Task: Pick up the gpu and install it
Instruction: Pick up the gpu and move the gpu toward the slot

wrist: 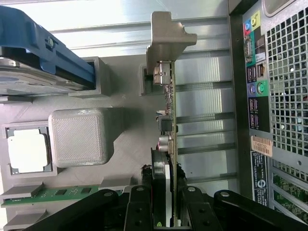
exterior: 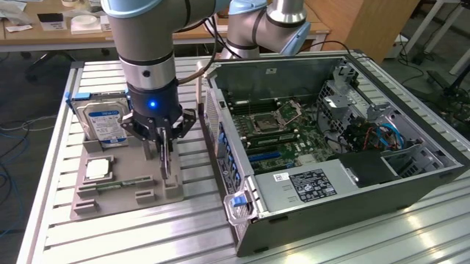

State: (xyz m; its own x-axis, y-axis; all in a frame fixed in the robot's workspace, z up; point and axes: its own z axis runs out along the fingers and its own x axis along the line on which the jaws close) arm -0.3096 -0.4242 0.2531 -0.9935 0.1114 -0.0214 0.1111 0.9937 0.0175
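Bright glare is cast on the slats of a ribbed metal table (exterior: 110,242). Behind it, a wooden desk (exterior: 29,36) and a wooden cabinet (exterior: 360,25) are seen. Blue cables (exterior: 9,176) are strewn on the grey floor (exterior: 44,88).

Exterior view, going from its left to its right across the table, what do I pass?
the hard drive → the gripper, closed on the gpu → the open computer case

Bright, even light from above; strong glare on the ribbed metal surface (exterior: 110,242), whitest in the wrist view; soft shadows on the grey tray (exterior: 110,201).
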